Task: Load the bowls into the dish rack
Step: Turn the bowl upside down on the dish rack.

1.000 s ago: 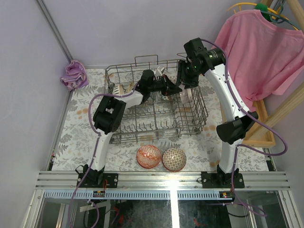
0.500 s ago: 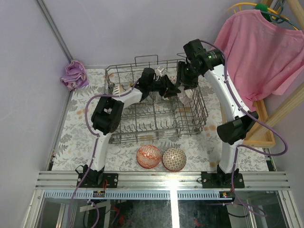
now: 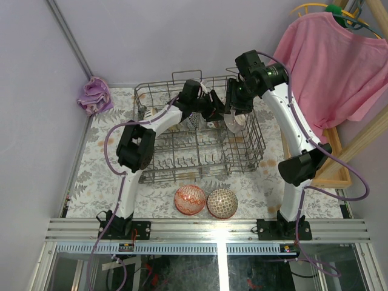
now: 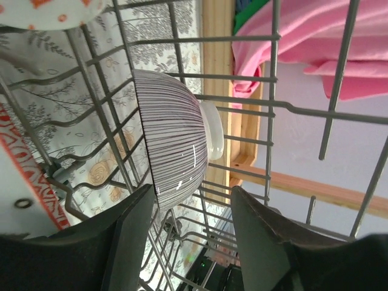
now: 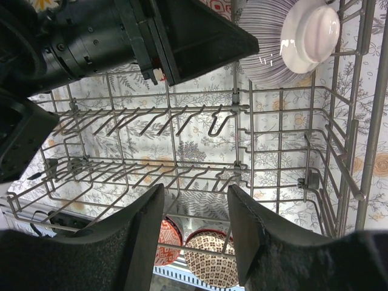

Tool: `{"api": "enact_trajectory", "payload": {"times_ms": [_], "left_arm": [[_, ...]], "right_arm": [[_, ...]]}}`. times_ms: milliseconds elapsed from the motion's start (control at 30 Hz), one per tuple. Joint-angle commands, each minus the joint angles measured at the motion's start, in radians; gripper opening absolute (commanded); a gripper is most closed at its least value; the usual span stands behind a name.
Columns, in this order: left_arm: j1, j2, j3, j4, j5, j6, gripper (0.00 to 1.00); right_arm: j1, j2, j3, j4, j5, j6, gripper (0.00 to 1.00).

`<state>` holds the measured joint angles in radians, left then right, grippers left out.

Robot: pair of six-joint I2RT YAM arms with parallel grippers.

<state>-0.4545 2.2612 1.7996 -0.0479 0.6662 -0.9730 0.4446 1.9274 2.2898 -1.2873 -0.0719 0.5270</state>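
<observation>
The grey wire dish rack stands mid-table. A grey striped bowl stands on edge among the tines at the rack's right end. My left gripper is open just behind it, the bowl's rim close to the left finger. My right gripper hangs open over the rack with nothing between its fingers; the striped bowl is beyond it. More bowls lean in the rack: an orange-dotted one and a red-patterned one. A red bowl and a brown patterned bowl sit on the table in front.
A purple cloth lies at the back left corner. A pink shirt hangs at the right over a wooden frame. The rack's tall wire sides surround my left gripper.
My left gripper has opened and let go of the striped bowl, which now stands in the rack. The left arm has lowered slightly. The right gripper has stayed open.
</observation>
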Motion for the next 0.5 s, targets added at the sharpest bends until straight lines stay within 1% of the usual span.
{"api": "enact_trajectory", "payload": {"times_ms": [0,200,467], "left_arm": [[0.026,-0.019,0.045,-0.301,-0.082,0.045,0.54],[0.023,-0.038,0.095,-0.416,-0.125,0.101,0.56],[0.023,-0.090,0.145,-0.477,-0.170,0.118,0.58]], "right_arm": [[-0.004,-0.062,-0.021,0.021,-0.043,-0.017,0.53],[-0.004,-0.067,-0.031,0.032,-0.053,-0.015,0.53],[-0.005,-0.083,-0.033,0.040,-0.057,-0.016,0.54]]}}
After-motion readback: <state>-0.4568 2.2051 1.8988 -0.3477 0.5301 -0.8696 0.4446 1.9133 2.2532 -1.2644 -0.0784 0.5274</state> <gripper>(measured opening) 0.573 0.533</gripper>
